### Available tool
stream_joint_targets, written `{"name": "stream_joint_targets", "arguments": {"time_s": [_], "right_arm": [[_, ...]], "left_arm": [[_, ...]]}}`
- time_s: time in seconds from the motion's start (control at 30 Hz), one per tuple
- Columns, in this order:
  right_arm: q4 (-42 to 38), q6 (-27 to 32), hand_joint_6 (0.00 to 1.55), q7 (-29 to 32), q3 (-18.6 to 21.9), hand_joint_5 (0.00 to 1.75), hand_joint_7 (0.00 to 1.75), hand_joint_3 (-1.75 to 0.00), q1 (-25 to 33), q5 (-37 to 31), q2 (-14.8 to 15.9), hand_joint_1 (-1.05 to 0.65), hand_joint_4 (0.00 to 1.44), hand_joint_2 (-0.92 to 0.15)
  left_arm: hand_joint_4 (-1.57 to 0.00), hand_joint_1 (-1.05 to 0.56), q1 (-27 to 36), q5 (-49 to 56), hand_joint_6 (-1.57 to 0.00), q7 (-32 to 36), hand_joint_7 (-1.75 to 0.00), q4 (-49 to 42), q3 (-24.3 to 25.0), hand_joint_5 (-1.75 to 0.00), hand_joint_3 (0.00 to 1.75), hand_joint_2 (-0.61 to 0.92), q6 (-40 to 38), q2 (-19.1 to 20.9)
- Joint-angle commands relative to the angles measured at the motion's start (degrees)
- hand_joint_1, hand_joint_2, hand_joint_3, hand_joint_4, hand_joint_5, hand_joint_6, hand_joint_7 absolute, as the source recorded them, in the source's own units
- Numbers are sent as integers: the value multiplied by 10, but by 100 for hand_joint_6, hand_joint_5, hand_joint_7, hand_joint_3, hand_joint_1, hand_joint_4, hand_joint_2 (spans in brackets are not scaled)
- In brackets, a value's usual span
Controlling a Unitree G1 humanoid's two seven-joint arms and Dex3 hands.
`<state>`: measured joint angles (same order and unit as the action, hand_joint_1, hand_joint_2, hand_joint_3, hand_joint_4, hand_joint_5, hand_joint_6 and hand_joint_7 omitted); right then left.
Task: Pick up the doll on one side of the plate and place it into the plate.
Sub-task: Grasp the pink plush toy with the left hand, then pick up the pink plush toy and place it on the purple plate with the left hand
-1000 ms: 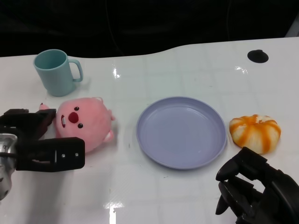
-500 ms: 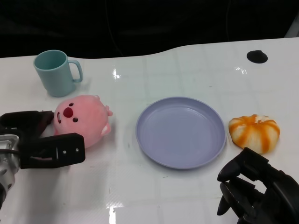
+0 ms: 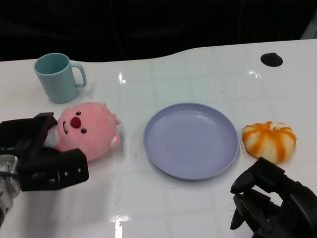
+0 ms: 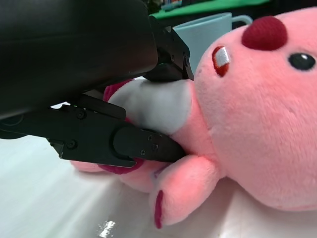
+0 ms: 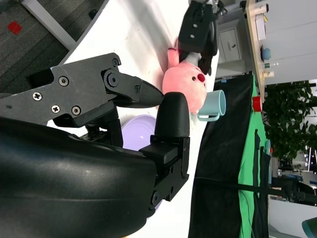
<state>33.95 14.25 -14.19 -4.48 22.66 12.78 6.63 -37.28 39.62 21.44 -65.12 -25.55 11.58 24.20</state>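
Glossy white table under the head camera, faint grid lines and bright glare spots across it, far edge curving against a dark backdrop. Small black disc near the far right corner. From the right wrist camera, black and green drapes beyond the table, office furniture and a leafy plant further back.

Far left, left hand closed on the pink plush doll: black fingers wrapped about its grey and magenta body from the doll's foot end, seen close in the left wrist view. Doll lying on the table, left of the plate and clear of it, just this side of the mug. Red nose, white teeth and black eyes turned up and toward the far left; round head toward the plate, body and paw tucked toward the hand. Long axis roughly left to right across the table, tilted a little.

Behind it, teal mug upright, handle pointing right, apart from the doll.

Centre, lavender plate, flat on the table, nothing inside.

Just right of the plate, white and orange striped plush pumpkin, beside the rim, contact hard to tell.

Lower right, right hand near the table edge, fingers curled inward, gripping nothing.
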Motion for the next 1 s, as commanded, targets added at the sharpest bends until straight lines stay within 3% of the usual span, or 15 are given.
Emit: {"name": "stream_joint_targets", "arguments": {"time_s": [0.03,0.1,0.2,0.33,0.57,0.8,0.87,1.0], "right_arm": [[2,-7,41,1,1,175,165,-63,0,2,3,-31,54,-91],[3,-3,41,4,0,175,165,-63,0,3,2,-31,54,-91],[3,-7,42,4,-1,175,165,-63,1,0,2,-31,55,-91],[5,-7,42,3,-1,175,165,-62,2,-1,3,-31,54,-91],[10,0,41,3,-1,175,165,-62,3,4,3,-31,53,-92],[7,-3,41,2,-5,175,165,-62,2,3,2,-31,54,-92],[7,-3,41,3,-7,175,165,-62,2,2,2,-31,54,-92],[8,-1,41,6,-11,175,166,-62,3,-1,1,-31,54,-91]], "left_arm": [[-88,-23,19,-26,-67,11,-174,11,19,-175,61,78,18,-2],[-91,-21,22,-42,-71,13,-175,21,33,-175,89,64,30,0],[-90,-20,30,-66,-72,1,-175,42,53,-175,103,55,31,1],[-88,-21,44,-85,-70,-15,-175,82,71,-175,105,54,26,6],[-94,-21,87,-108,-74,-58,-175,229,111,-175,106,53,-5,13],[-94,-19,98,-104,-76,-123,-175,361,114,-175,128,41,-45,1],[-93,-19,95,-97,-76,-140,-175,389,107,-175,128,41,-57,-5],[-92,-20,81,-82,-72,-163,-175,420,91,-175,112,48,-73,-22]]}}
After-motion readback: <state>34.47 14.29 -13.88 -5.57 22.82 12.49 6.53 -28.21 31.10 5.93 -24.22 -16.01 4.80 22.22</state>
